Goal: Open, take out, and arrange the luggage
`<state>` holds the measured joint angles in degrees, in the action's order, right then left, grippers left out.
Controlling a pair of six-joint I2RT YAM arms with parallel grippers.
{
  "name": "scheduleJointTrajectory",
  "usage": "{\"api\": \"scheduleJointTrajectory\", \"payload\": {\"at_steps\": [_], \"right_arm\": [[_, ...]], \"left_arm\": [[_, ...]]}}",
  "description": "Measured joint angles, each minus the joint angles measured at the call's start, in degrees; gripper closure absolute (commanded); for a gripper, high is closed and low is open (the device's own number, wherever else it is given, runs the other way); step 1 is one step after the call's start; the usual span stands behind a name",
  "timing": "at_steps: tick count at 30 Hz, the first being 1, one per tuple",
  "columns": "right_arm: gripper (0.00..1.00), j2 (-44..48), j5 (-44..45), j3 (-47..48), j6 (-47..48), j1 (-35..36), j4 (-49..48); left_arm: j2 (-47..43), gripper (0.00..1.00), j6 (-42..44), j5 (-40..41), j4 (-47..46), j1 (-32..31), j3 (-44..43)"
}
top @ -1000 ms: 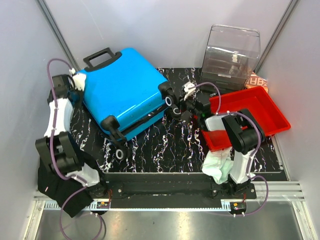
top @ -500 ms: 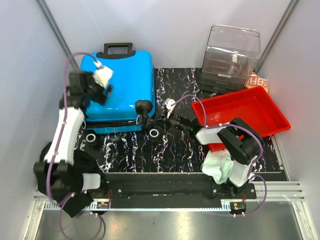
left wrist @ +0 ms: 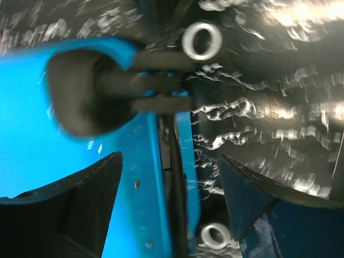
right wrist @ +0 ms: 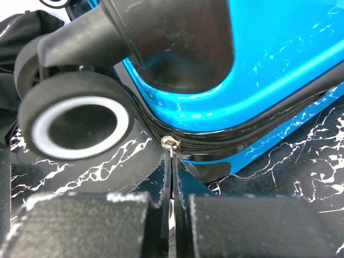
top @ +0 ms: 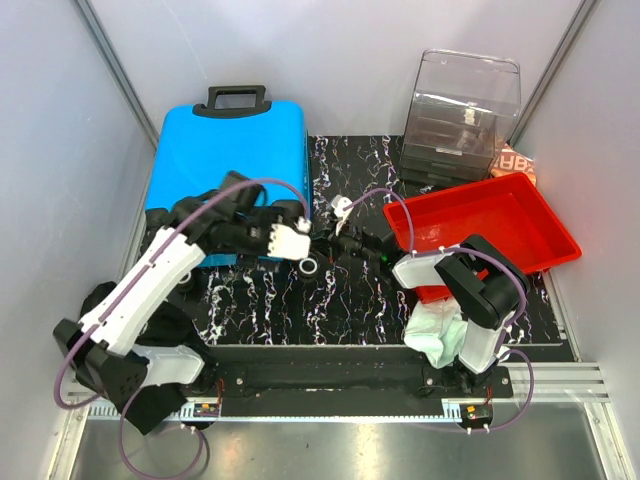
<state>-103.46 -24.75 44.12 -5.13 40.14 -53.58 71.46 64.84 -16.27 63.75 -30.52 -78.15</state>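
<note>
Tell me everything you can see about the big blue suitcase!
The suitcase is bright blue with a shiny, plastic-looking hard shell. It lies flat and closed at the back left of the black marbled mat, its black handle toward the back wall. Black wheels with white hubs stick out at the near edge. A black zipper runs round its side; the right hand pinches the metal zipper pull. The open left hand hovers over that edge.

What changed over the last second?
The bright blue hard-shell suitcase turned from diagonal to square. The left end effector swung from its left side to its near wheeled edge, opening. The right end effector stayed shut on the silver zipper pull; red plastic tray unmoved.
</note>
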Motion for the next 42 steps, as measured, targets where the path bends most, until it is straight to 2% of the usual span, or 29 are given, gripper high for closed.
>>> {"api": "scheduleJointTrajectory", "payload": {"at_steps": [3,7,9,12,22,25,26,32,35,36,37,42], "right_arm": [[1.0,0.0,0.0,0.0,-0.4,-0.2,0.0],[1.0,-0.2,0.0,0.0,-0.9,-0.2,-0.2],[1.0,-0.2,-0.2,0.0,-1.2,-0.3,-0.3],[1.0,-0.5,-0.9,0.0,-2.1,-0.7,-0.9],[1.0,-1.7,-3.3,-0.4,-5.7,-2.1,-4.1],[1.0,-1.9,-3.4,-0.8,-6.3,-2.3,-5.3],[1.0,-2.0,-3.4,-0.8,-6.6,-2.3,-5.5],[1.0,-2.4,-3.4,-1.2,-8.0,-3.1,-6.8],[1.0,-2.4,-3.3,-1.2,-7.9,-3.3,-6.6],[1.0,-2.4,-3.2,-1.2,-7.8,-3.4,-6.6],[1.0,-2.4,-3.2,-1.2,-7.7,-3.6,-6.5],[1.0,-2.4,-2.9,-1.2,-7.0,-3.7,-6.1]], "left_arm": [[2.2,0.17,10.1,6.7,3.3,-6.6,-1.8],[2.4,0.15,28.2,16.0,3.7,-13.7,-1.6],[2.6,0.13,35.5,18.9,2.8,-15.2,-1.6],[3.4,0.11,41.9,21.8,2.1,-15.8,-1.5],[8.9,0.11,47.9,25.4,-4.9,-16.5,5.0],[10.0,0.16,48.2,26.1,-7.4,-16.5,5.4],[10.2,0.18,48.3,26.4,-8.0,-16.5,5.6],[10.8,0.46,48.9,28.4,-9.6,-16.6,7.0],[10.8,0.69,50.7,30.1,-10.5,-16.8,7.5],[10.7,0.91,50.8,30.4,-10.9,-17.0,7.6],[10.7,1.0,50.8,30.7,-11.5,-17.1,8.0],[10.4,1.0,51.1,31.4,-12.8,-17.3,8.9]]}}
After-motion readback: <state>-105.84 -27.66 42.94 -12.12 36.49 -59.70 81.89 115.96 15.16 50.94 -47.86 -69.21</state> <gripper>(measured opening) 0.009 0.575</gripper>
